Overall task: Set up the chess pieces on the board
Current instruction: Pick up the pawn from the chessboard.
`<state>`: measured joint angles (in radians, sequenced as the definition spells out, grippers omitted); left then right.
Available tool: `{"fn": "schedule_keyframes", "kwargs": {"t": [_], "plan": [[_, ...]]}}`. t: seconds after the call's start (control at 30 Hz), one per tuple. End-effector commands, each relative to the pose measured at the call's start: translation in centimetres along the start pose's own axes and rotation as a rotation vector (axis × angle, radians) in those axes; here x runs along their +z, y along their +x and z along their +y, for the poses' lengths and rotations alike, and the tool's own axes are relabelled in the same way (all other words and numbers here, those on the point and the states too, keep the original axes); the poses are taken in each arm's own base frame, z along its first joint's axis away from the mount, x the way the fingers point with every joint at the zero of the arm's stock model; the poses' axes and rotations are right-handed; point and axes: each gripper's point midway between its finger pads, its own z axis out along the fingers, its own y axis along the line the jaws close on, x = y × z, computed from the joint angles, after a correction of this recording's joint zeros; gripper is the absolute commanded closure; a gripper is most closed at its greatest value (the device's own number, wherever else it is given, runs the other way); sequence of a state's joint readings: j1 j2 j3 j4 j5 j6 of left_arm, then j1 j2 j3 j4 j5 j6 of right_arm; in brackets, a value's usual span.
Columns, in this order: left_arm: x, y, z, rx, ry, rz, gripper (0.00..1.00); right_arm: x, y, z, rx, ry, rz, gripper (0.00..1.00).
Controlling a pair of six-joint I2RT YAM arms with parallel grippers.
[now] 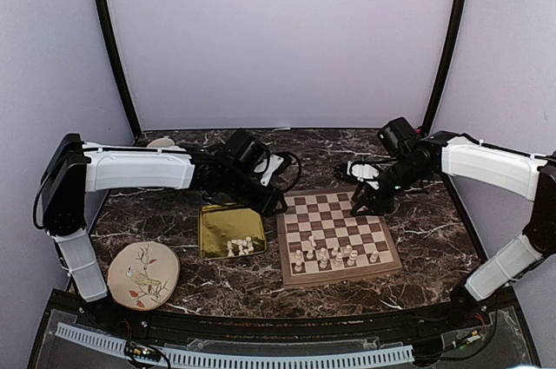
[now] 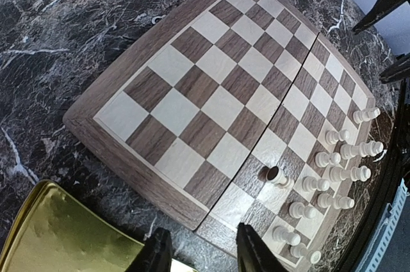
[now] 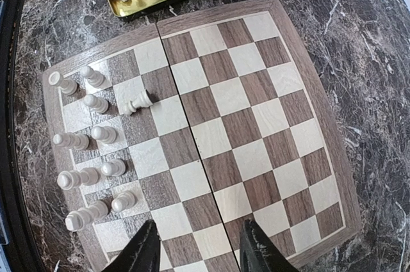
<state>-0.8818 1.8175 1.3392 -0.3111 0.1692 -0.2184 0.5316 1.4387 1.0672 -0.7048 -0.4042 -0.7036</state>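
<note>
The wooden chessboard (image 1: 343, 217) lies right of centre on the marble table. Several cream chess pieces (image 1: 326, 256) stand on its two near rows. One piece (image 3: 139, 102) lies toppled on a square beside them and also shows in the left wrist view (image 2: 277, 176). More pieces (image 1: 243, 246) lie in the gold tray (image 1: 217, 226). My left gripper (image 2: 204, 256) is open and empty, above the board's left edge next to the tray. My right gripper (image 3: 198, 253) is open and empty, above the board's far right side.
A round cream plate (image 1: 143, 275) with a bird drawing sits at the near left. The gold tray (image 2: 57, 233) lies just left of the board (image 2: 218, 93). The far half of the board (image 3: 256, 112) holds no pieces. Curtain walls close in the table.
</note>
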Motion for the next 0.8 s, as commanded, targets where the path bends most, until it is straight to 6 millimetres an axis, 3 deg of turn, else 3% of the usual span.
{"fn": "schedule_keyframes", "kwargs": {"t": [0.0, 0.17, 0.27, 0.6, 0.77], "plan": [[0.1, -0.3, -2.8, 0.038, 0.111, -0.052, 0.62, 0.2, -1.6, -1.1, -0.016, 0.008, -0.02, 0.59], [0.5, 0.6, -4.1, 0.37, 0.147, -0.099, 0.58, 0.2, -2.1, -0.5, 0.015, -0.021, -0.051, 0.6], [0.8, 0.1, -5.1, 0.507, 0.217, -0.154, 0.56, 0.0, -1.5, 0.1, 0.027, -0.024, -0.047, 0.61], [4.6, -0.5, -6.3, 0.54, 0.327, -0.098, 0.56, -1.0, 0.2, 0.8, 0.033, 0.018, -0.015, 0.61], [4.4, 0.8, -7.4, 0.64, 0.409, -0.079, 0.56, -0.9, 0.5, 1.3, 0.049, 0.004, -0.019, 0.61]]}}
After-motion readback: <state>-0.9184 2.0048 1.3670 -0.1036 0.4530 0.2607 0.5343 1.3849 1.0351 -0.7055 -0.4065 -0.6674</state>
